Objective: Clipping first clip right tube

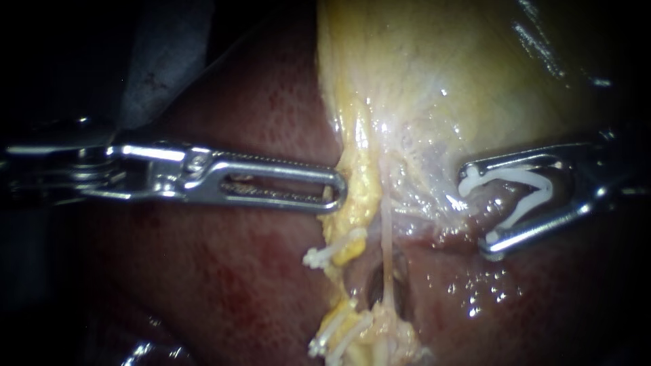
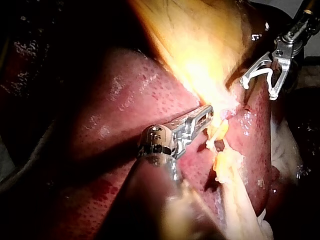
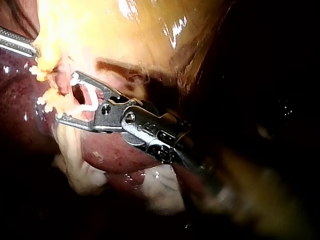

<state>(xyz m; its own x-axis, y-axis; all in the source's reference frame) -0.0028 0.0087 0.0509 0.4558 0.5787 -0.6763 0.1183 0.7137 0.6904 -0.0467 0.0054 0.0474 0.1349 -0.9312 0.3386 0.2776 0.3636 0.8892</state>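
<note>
Endoscope view: your right tool [image 1: 478, 210] carries a white clip [image 1: 519, 176], wide, beside the right tube [image 1: 386, 230] (unclipped); left tool [image 1: 337, 193] pinches yellow tissue [image 1: 363, 196] beside it, probably for tension.

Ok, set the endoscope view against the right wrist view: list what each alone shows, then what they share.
Endoscope only: most of the left instrument, and the thin right tube standing bare beside the yellow left tube, which carries three clips. Right wrist only: the right instrument back to its hinge, and pale tissue under it. Both: the right instrument holding a white clip between wide-spread jaws, not yet around a tube, and the gallbladder beyond.
</note>
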